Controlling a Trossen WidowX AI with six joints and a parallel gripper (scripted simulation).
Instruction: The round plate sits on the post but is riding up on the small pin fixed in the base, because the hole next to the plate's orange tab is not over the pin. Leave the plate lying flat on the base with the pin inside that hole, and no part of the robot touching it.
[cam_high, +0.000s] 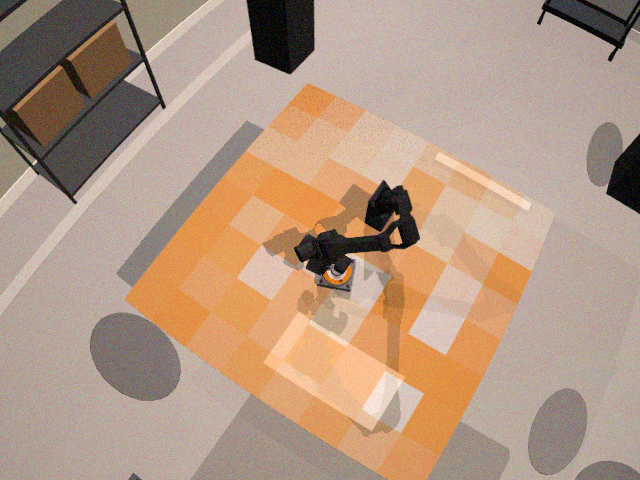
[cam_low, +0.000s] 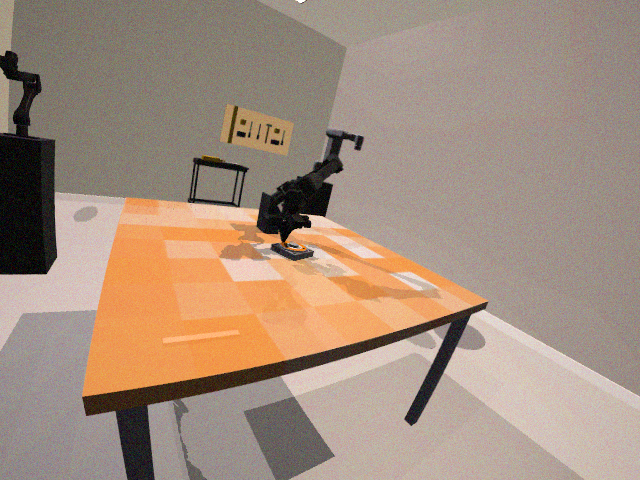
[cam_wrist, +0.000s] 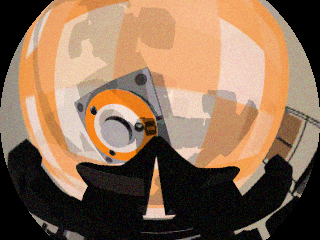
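Observation:
The round plate (cam_high: 338, 282) (cam_wrist: 122, 96), an orange ring with a white inner ring, sits around the grey post (cam_wrist: 116, 132) on the dark grey square base (cam_low: 294, 255) (cam_wrist: 156, 97). Its tab (cam_wrist: 150, 126) is in shadow at the ring's right in the wrist view, with a dark hole (cam_wrist: 139, 127) beside it. Whether the pin is in that hole, and whether the plate is flat, I cannot tell. My gripper (cam_low: 283, 241) (cam_wrist: 157, 139) is shut and empty, its tips low beside the tab; contact is unclear.
The base stands on the orange and pale patchwork table (cam_high: 206, 258) (cam_low: 206, 299). The arm reaches over it from its mount (cam_high: 377, 211). A shelf with boxes (cam_high: 100, 59) and a black pedestal (cam_high: 284, 36) stand away from the table.

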